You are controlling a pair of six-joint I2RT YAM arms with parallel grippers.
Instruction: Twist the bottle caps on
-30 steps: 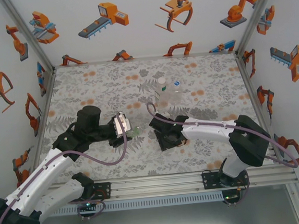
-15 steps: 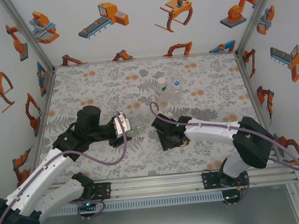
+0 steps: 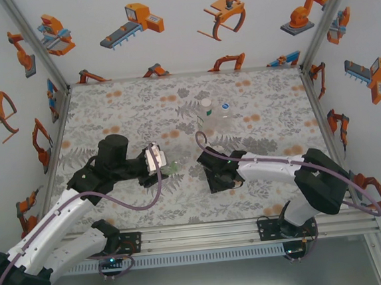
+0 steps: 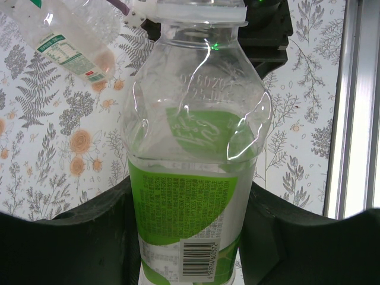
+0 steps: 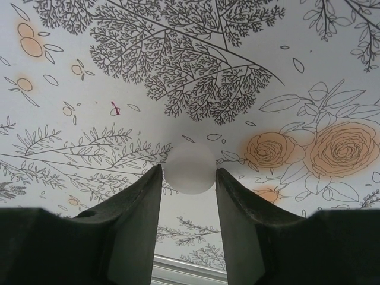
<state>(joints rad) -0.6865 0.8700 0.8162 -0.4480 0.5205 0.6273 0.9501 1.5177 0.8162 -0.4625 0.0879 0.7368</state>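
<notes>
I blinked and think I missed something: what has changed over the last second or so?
The right pincer shifted slightly rightward and narrowed around the white cap, which it does not yet grip. The left pincer kept its grip on the green bottle without moving, and the two bottles at the back stayed put.

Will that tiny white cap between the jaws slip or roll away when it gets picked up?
Probably light: the cap is tiny. It looks smooth and round, so it may slip from the jaws. Lying flat, it likely won't roll.
</notes>
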